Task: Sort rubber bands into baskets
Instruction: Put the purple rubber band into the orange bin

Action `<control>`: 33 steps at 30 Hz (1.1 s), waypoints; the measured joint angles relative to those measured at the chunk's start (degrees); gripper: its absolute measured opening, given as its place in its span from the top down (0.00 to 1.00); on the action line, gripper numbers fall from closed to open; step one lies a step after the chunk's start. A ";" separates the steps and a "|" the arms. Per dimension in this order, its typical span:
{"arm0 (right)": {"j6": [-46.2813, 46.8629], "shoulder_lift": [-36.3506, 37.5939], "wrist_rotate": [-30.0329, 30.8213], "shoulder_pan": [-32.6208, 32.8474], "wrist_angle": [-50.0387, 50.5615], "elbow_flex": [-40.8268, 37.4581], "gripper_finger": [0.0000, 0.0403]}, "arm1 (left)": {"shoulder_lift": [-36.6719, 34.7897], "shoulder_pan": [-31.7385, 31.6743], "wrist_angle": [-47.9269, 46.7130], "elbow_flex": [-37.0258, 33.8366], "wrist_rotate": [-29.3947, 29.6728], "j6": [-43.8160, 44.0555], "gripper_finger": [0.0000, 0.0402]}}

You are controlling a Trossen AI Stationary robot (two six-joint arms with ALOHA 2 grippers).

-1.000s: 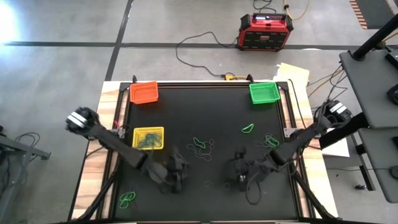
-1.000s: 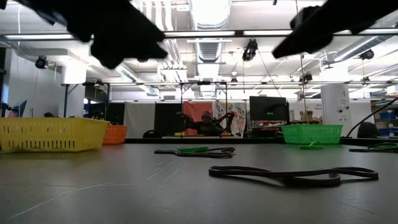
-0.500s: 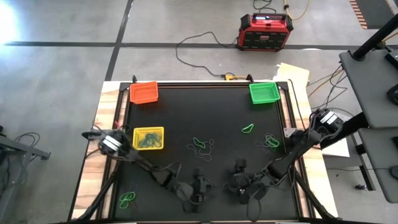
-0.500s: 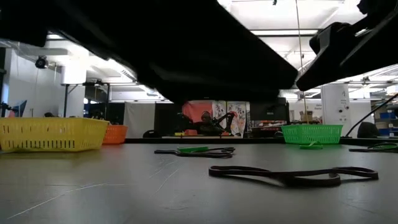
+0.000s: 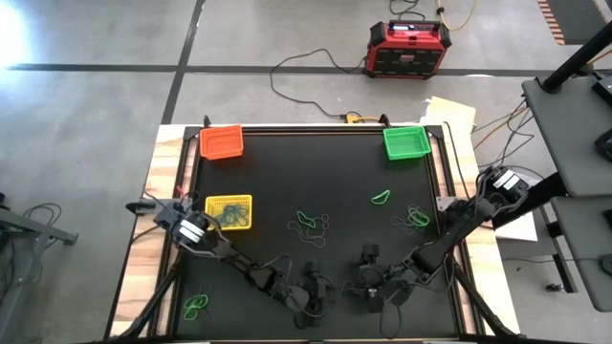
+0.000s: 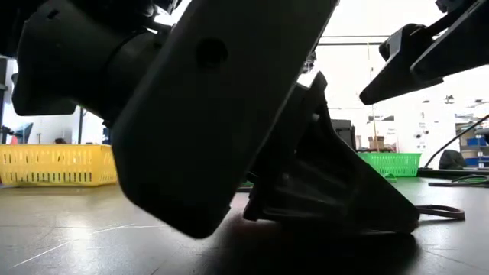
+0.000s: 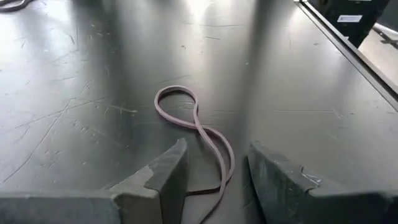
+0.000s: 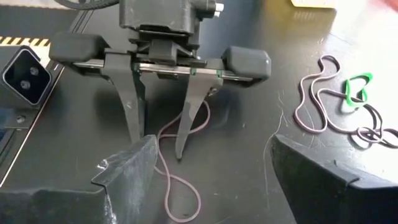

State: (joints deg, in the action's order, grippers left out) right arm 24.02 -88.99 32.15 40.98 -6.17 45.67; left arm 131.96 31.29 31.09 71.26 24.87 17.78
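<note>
A dark brownish rubber band (image 7: pixel 198 124), twisted into a figure of eight, lies flat on the black table. My left gripper (image 5: pixel 311 292) is open and low over the table near its front edge. Its fingertips (image 8: pixel 180 148) stand on either side of the band's near end. I see no touch. My right gripper (image 5: pixel 369 285) is open and empty just right of it, facing it. The orange basket (image 5: pixel 221 141) and the green basket (image 5: pixel 404 142) stand at the far corners. The yellow basket (image 5: pixel 229 212), at the left, holds green bands.
Loose green and dark bands lie mid-table (image 5: pixel 311 227) and toward the right (image 5: pixel 416 217), with one green band (image 5: pixel 381 198) farther back. Another green band (image 5: pixel 197 306) lies at the near left. A red-and-black box (image 5: pixel 409 48) stands on the floor beyond the table.
My left gripper has gone toward the table's near edge and to the right, and has come down to the table over the brownish band. The band has stayed where it was.
</note>
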 joint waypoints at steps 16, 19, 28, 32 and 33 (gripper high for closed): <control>-1.58 3.42 0.93 -0.80 0.43 -0.02 0.25 | -2.66 0.29 -7.00 -0.90 2.73 3.20 1.00; -2.23 5.64 0.96 -0.92 2.03 -0.02 0.25 | -6.62 0.68 -12.16 -1.74 4.16 0.77 1.00; -7.57 8.96 1.02 -2.47 2.87 -0.02 0.27 | -26.00 -0.71 -36.97 -4.41 13.89 0.04 1.00; -8.68 8.33 0.35 -5.08 3.17 -0.04 0.29 | -37.45 -4.78 -51.13 -7.12 21.11 3.52 1.00; -9.45 8.11 -0.55 -5.91 3.75 -0.06 0.30 | -39.98 -6.06 -55.07 -7.96 23.14 4.83 1.00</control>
State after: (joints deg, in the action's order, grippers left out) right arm 14.57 -80.88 31.61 35.07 -2.43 45.62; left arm 91.98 25.23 -23.98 63.30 48.00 22.61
